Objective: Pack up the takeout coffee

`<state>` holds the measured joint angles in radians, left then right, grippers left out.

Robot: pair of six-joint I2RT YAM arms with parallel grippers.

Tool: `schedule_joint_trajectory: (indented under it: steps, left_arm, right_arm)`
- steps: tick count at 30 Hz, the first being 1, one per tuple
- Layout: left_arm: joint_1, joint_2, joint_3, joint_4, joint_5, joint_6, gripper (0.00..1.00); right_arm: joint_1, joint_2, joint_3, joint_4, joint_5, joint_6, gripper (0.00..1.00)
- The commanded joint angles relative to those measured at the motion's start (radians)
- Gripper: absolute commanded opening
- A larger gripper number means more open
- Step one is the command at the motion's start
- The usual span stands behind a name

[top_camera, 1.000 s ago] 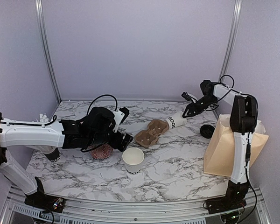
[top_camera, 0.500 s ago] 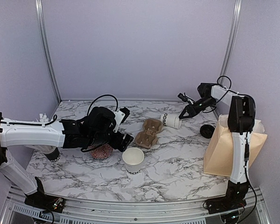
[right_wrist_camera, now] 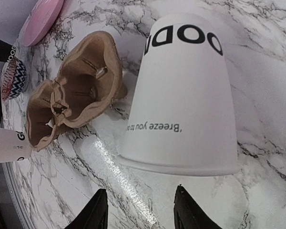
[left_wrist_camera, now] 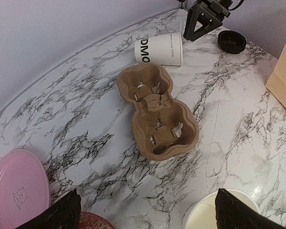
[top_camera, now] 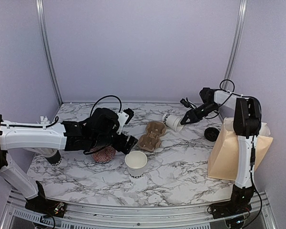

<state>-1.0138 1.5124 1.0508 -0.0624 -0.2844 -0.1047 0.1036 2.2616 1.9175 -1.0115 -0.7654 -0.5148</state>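
Note:
One lidless white paper cup (top_camera: 172, 121) lies on its side by the far end of the brown pulp tray (top_camera: 152, 135). It also shows in the right wrist view (right_wrist_camera: 183, 95), base away and open rim just in front of my fingertips. My right gripper (top_camera: 187, 119) (right_wrist_camera: 140, 214) is open and empty behind that rim. A second lidless cup (top_camera: 136, 163) stands upright in front. A black lid (top_camera: 211, 133) lies near the paper bag (top_camera: 236, 150). My left gripper (top_camera: 128, 143) (left_wrist_camera: 148, 214) is open and empty above the table, between the upright cup (left_wrist_camera: 205, 214) and a red patterned bowl.
A red patterned bowl (top_camera: 104, 155) and a pink plate (left_wrist_camera: 18, 186) sit under the left arm. A dark cup (top_camera: 52, 156) with white straws stands at the far left. The bag stands at the right edge, by the right arm's base.
The lying cup has slid left towards the tray and turned, its base now pointing back-left. My right gripper followed it and stands open behind its rim. The left arm barely moved.

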Motion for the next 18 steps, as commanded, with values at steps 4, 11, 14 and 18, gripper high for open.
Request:
schedule_joint_trajectory:
  steps: [4, 11, 14, 18]
  left_arm:
    - [-0.006, 0.029, 0.033, -0.025, 0.012, 0.0, 0.99]
    - [-0.012, 0.046, 0.046, -0.031, 0.012, 0.001, 0.99]
    - [-0.015, 0.041, 0.046, -0.037, 0.009, -0.002, 0.99]
    - [-0.018, 0.036, 0.045, -0.048, 0.0, -0.004, 0.99]
  right_arm:
    - [0.085, -0.11, -0.11, 0.126, 0.036, 0.117, 0.52]
    - [0.13, -0.125, -0.156, 0.28, 0.141, 0.31, 0.56]
    - [0.131, -0.105, -0.136, 0.289, 0.162, 0.355, 0.55]
    - [0.136, -0.096, -0.128, 0.286, 0.181, 0.38, 0.53]
